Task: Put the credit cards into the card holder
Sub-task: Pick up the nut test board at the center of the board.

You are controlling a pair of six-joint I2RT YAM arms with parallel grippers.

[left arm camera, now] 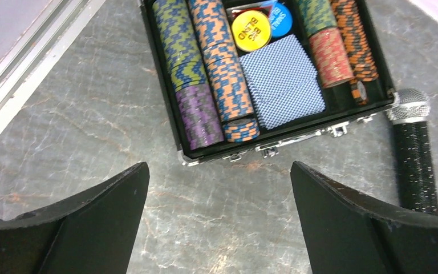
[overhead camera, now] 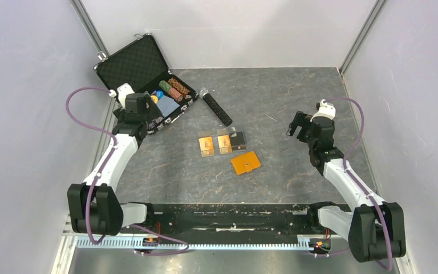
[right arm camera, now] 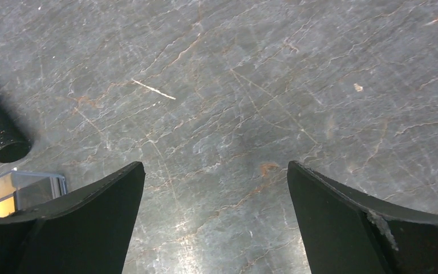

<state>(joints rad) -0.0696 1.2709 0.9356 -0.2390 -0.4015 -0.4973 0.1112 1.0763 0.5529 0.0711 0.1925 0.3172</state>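
The left gripper (left arm camera: 218,166) and right gripper (right arm camera: 214,166) stand apart, empty. The right should straddle 1 gold card (overhead camera: 206,145) squarely, near the card holder (overhead camera: 245,162).

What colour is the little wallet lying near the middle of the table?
Orange. The card holder shows best in the top external view.
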